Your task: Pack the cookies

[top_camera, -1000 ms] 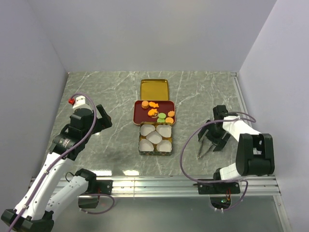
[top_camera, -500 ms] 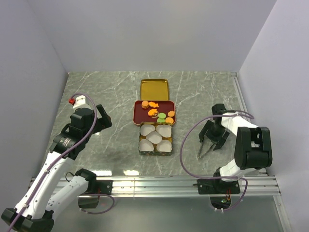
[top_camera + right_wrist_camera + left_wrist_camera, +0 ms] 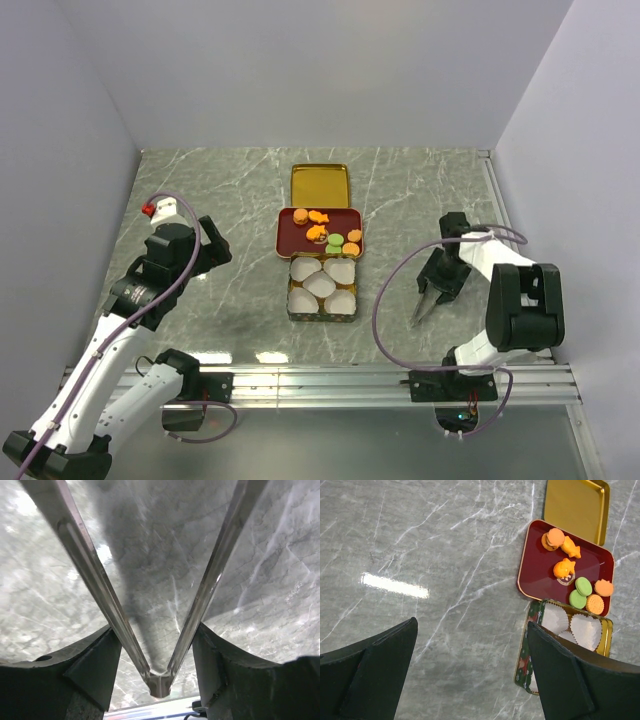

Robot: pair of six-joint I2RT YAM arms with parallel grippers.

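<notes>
The cookies (image 3: 327,231) lie on a dark red tray (image 3: 292,238): orange rounds, two green ones and fish-shaped pieces; they also show in the left wrist view (image 3: 576,584). In front of the tray stands a gold tin (image 3: 291,300) lined with white paper cups. My right gripper (image 3: 441,283) is low over the table at the right, its fingers pressed against the two arms of metal tongs (image 3: 422,307), which spread in a V in the right wrist view (image 3: 95,575). My left gripper (image 3: 215,245) is open and empty, above the table left of the tin (image 3: 524,660).
The tin's gold lid (image 3: 320,184) lies flat behind the red tray, also in the left wrist view (image 3: 576,502). Grey walls enclose the marble table on three sides. A metal rail (image 3: 330,378) runs along the near edge.
My right gripper's fingers have drawn in from a wide spread to close on the tongs. The left arm, the tray and the tin have not moved.
</notes>
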